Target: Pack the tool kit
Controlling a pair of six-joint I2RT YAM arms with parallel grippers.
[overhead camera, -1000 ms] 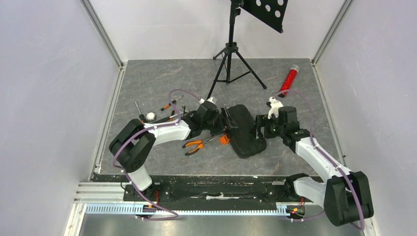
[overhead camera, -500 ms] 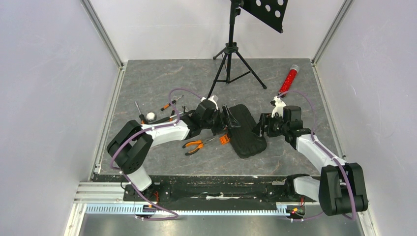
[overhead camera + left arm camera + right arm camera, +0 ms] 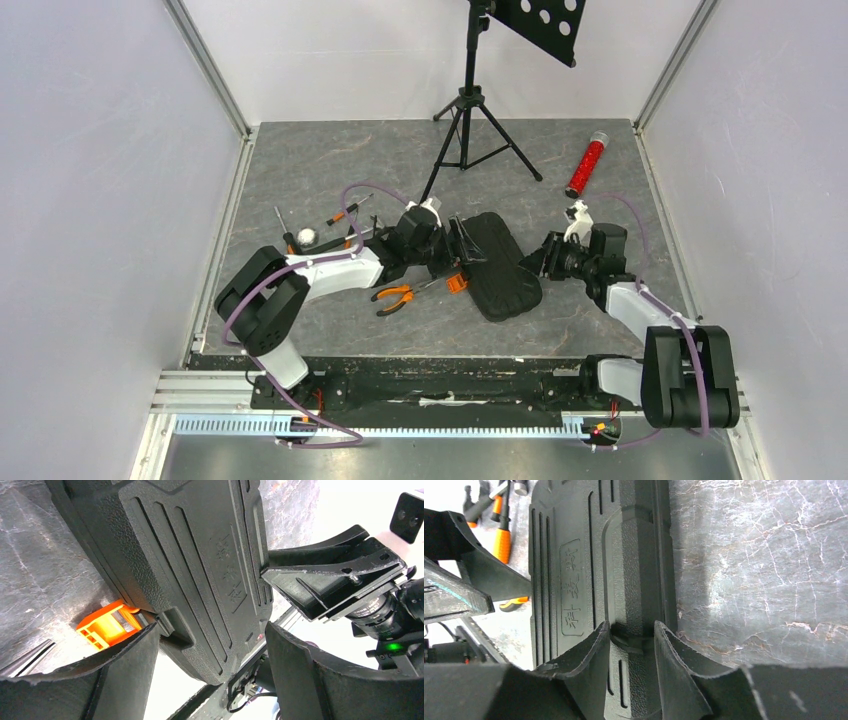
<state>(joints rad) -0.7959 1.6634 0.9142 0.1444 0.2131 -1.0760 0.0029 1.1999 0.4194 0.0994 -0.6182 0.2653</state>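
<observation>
The tool kit's black ribbed case (image 3: 500,265) lies closed on the table, its orange latch (image 3: 456,283) on the left side. My left gripper (image 3: 462,245) is open and straddles the case's latch edge (image 3: 190,555); the orange latch (image 3: 107,625) shows beside its left finger. My right gripper (image 3: 545,262) is at the case's right edge, and its fingers (image 3: 599,645) press on either side of a raised ridge of the case (image 3: 634,580). Orange-handled pliers (image 3: 395,295), screwdrivers (image 3: 345,212) and a hammer (image 3: 300,238) lie loose to the left.
A black tripod stand (image 3: 470,120) rises at the back centre. A red glittery tube (image 3: 586,165) lies at the back right. White walls close in the table on three sides.
My right arm has stayed at the case, and its jaws have narrowed onto the case's right edge. The left arm has barely moved.
</observation>
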